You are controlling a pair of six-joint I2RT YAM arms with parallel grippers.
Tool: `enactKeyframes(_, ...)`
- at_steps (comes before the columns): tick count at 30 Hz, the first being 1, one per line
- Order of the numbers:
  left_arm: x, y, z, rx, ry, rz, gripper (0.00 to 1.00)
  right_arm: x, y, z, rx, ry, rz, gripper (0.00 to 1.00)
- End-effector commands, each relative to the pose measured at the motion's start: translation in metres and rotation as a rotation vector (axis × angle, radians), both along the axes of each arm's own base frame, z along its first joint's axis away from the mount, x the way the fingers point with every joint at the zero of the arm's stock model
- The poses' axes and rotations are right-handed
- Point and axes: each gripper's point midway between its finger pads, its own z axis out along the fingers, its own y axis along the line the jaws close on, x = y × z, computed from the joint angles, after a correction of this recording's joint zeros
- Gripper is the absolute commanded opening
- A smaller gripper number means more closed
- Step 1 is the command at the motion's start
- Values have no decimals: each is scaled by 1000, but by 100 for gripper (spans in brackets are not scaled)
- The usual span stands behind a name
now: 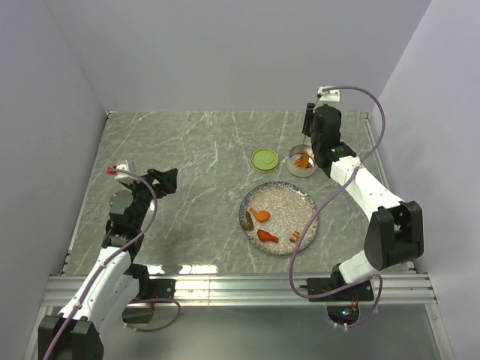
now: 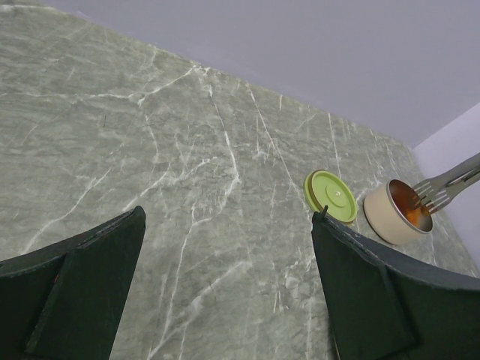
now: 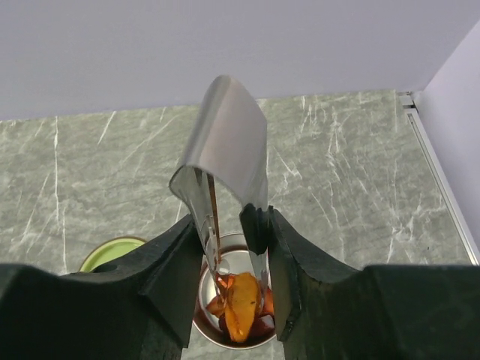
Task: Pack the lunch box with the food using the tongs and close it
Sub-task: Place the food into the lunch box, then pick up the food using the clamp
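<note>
The lunch box (image 1: 301, 161) is a small steel tin at the back right, with orange and red food (image 3: 244, 300) in it. Its lime-green lid (image 1: 265, 159) lies flat on the table to its left. My right gripper (image 1: 310, 145) hangs right over the tin, shut on the metal tongs (image 3: 225, 135). The tong tips reach down into the tin on either side of an orange piece. On the speckled plate (image 1: 289, 201) lie an orange piece (image 1: 259, 215), a dark piece (image 1: 248, 220), a red piece (image 1: 267, 236) and a small orange bit (image 1: 295, 237). My left gripper (image 1: 169, 178) stands open and bare at the left.
The left wrist view shows the lid (image 2: 331, 196), the tin (image 2: 396, 212) and the tong tips (image 2: 446, 187) far off to its right, past the left gripper (image 2: 229, 214). Grey walls enclose the marble table on three sides.
</note>
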Motion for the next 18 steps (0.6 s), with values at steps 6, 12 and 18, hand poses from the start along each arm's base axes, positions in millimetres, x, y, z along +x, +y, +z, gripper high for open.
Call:
enactKeyframes(6,2,2,13,-7,-45,7,100,-4,-4,52,28,-125,-6,49)
enactKeyframes(12,1,2,14,-6,-49,8,100,-26,1,53,58,-153,21,47)
enactKeyframes(18,1,1,14,-6,-49,5,99,-75,16,49,94,-186,19,45)
